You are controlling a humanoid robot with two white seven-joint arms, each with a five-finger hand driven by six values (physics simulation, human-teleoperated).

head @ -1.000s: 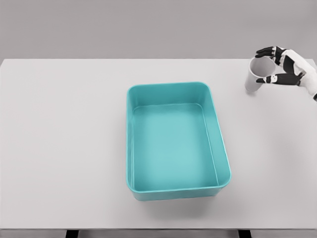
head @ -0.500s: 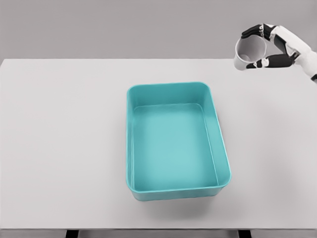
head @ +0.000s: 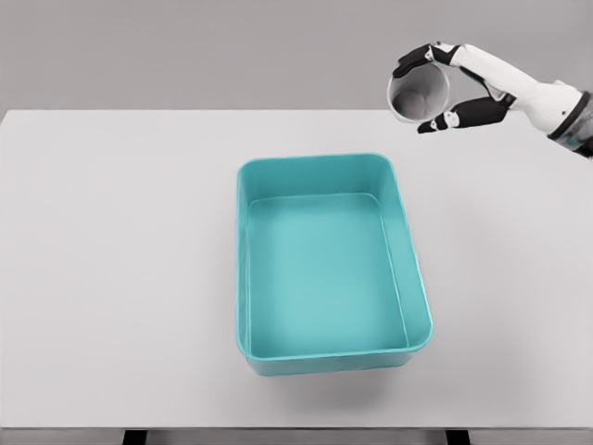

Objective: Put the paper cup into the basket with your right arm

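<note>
The right hand (head: 459, 88) fingers grip the cup (head: 419, 94) above the desk (head: 120, 232); carry it over the basket (head: 245, 278) before letting go.

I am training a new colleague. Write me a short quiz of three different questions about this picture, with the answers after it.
1. True or false: the paper cup stands on the table.
2. Which hand holds the cup? A) left B) right C) none
3. Fill in: the teal basket has ______ inside it.

Key
1. False. The cup is held in the air, tipped so that its opening faces the camera, up and to the right of the basket in the picture.
2. B. The right hand is closed around it; the left arm is not in view.
3. Nothing.
</note>
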